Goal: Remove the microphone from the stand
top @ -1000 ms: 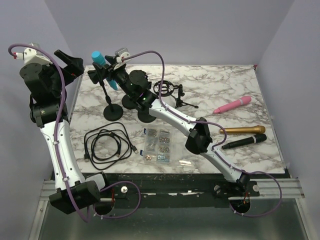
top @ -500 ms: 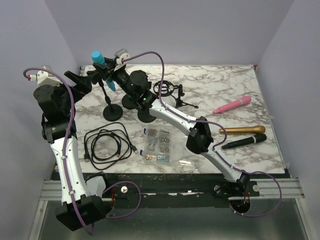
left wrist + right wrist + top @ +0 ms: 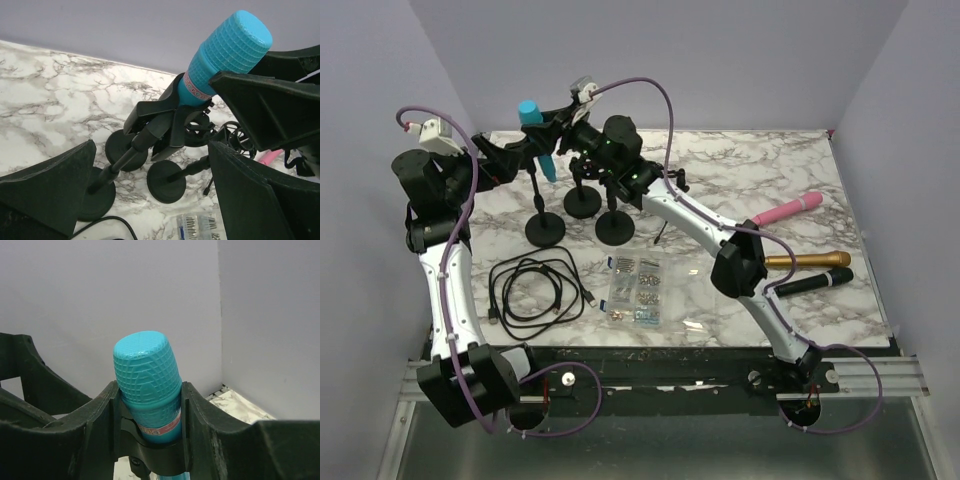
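The teal microphone (image 3: 530, 112) sits tilted in the black clip (image 3: 161, 119) of a stand whose round base (image 3: 545, 229) rests at the table's back left. My right gripper (image 3: 554, 128) is shut on the microphone's head (image 3: 146, 371), one finger (image 3: 202, 422) on each side, just above the clip (image 3: 150, 460). My left gripper (image 3: 508, 156) is open beside the stand on its left. In its wrist view the stand's pole (image 3: 119, 163) shows between the wide fingers (image 3: 260, 200), apart from both, and the microphone (image 3: 227, 52) is above.
Two more round-based stands (image 3: 583, 203) (image 3: 615, 228) stand right of the first. A coiled black cable (image 3: 535, 290) and a box of screws (image 3: 638, 290) lie in front. Pink (image 3: 785, 210), gold (image 3: 805, 260) and black (image 3: 810, 282) microphones lie at the right.
My left arm has swung right and brought its open gripper down beside the stand. My right gripper has shifted a little right with the microphone's head in it.
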Robot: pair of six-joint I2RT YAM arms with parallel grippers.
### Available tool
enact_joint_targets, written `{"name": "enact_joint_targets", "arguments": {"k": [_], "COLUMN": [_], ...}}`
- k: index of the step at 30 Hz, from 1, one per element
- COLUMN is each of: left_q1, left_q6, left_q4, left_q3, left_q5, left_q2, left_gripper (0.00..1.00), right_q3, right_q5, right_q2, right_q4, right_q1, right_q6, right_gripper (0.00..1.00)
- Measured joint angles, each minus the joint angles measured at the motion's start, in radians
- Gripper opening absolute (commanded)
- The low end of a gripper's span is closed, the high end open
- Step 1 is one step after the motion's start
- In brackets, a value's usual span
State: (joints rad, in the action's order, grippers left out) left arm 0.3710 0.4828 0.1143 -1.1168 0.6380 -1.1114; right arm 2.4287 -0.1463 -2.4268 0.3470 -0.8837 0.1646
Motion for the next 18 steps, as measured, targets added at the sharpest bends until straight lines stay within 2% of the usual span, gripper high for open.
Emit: {"name": "enact_joint_targets", "arguments": {"k": [7,14,18], "left_q1": [0.000,-0.010,-0.026], "left_q6": [-0.096,-0.050,-0.042], "left_q4": [-0.027,-0.248,-0.304], "left_q3": [-0.046,0.033,0.053], "left_q5": [0.082,0.200,0.213], "left_q2": [-0.103,-0.116,-0.127], "left_gripper": [0.99,0.99,0.96], "right_q3": [0.000,0.003,0.003], "right_q5": [-0.108,-0.153,-0.166], "right_q2": [0.000,0.000,0.000], "right_q4": [-0.001,-0.002,-0.002], "right_q1": [0.069,0.071,0.069], "right_q6": [0.105,0.133,0.140], "right_gripper": [0.01,0.01,0.01]}}
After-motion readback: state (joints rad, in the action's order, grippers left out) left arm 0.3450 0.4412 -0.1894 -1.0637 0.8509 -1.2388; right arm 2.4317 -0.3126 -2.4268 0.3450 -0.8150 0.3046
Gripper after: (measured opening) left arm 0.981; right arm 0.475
